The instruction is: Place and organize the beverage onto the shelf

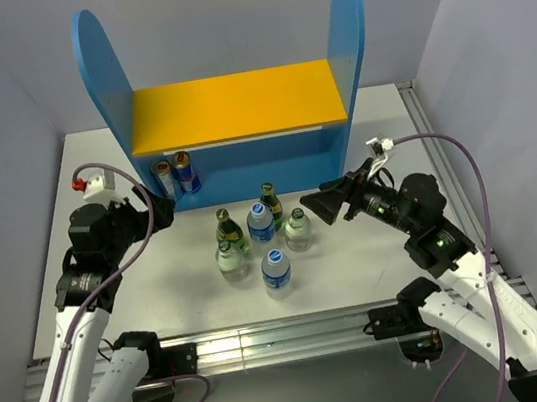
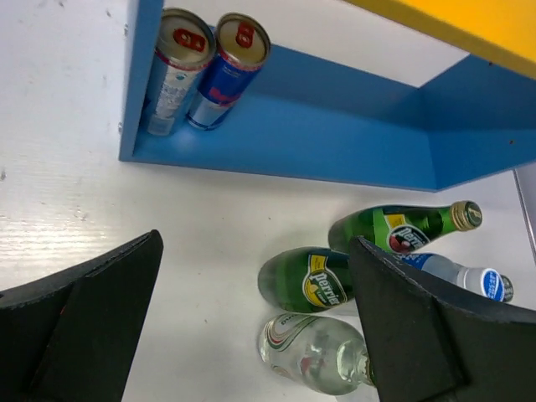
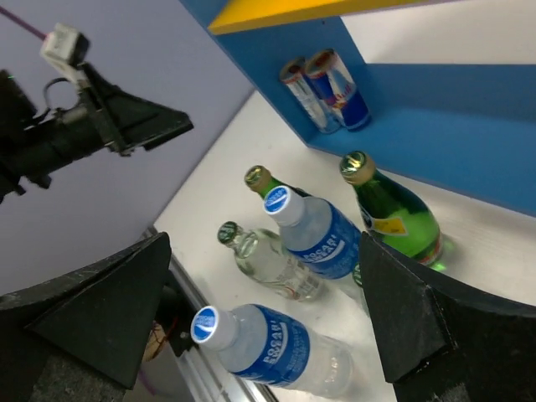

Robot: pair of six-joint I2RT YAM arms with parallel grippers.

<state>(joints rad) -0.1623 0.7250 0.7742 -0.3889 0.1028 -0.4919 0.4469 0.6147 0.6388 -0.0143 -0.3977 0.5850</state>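
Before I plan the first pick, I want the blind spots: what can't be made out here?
- Left wrist: neck of the clear glass bottle, behind a left-gripper finger; two bottles hardly shown at all.
- Right wrist: sixth bottle, all but a sliver behind a right-gripper finger.
- Top view: labels on the cans, too small.

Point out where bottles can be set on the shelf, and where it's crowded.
The upper board is bare end to end. The lower board is bare from the cans to the right panel. Crowded: the cans fill the lower left corner, and the bottles bunch together on the table before the shelf.
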